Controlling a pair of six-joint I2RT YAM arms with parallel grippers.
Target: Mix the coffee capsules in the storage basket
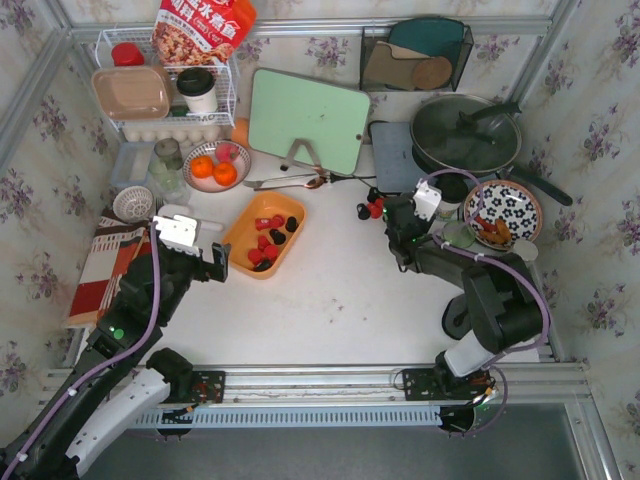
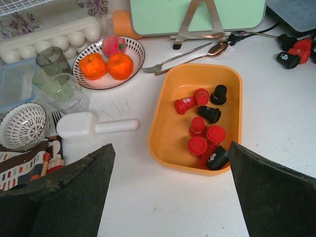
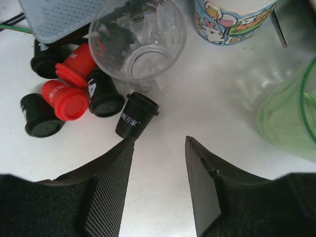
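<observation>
Left claw (image 2: 171,147) near basket (image 2: 174,129) of capsules (image 2: 198,146)

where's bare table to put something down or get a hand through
Widest bare table lies between the orange storage basket and the near edge. Crowded: fruit bowl, fork and spoon beyond the basket; loose coffee capsules and a glass ahead of the open right gripper.

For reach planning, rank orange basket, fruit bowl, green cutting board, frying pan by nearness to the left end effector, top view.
From the left end effector:
1. Orange basket, just right.
2. Fruit bowl, behind.
3. Green cutting board, back centre.
4. Frying pan, far right.
</observation>
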